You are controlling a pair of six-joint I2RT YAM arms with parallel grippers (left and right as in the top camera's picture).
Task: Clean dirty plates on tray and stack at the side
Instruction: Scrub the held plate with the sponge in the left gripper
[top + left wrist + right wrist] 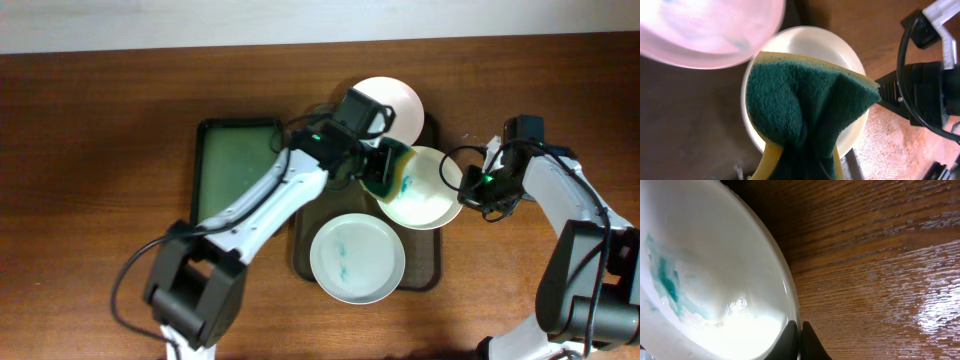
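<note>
My right gripper [462, 190] is shut on the rim of a white plate [428, 192] and holds it tilted over the right edge of the dark tray [432, 270]. Teal smears show on that plate in the right wrist view [670, 280], where the fingertips [800, 340] pinch its rim. My left gripper [372, 165] is shut on a green and yellow sponge [388, 172] in the air above the held plate; the sponge fills the middle of the left wrist view [805, 115]. A second plate [357, 257] with teal stains lies on the tray. A teal-stained pinkish plate [397, 103] sits at the tray's far edge.
A green tray [235, 165] lies left of the dark one. The brown wooden table [90, 150] surrounds everything. The right arm's cable and body [930, 85] are close to the sponge in the left wrist view.
</note>
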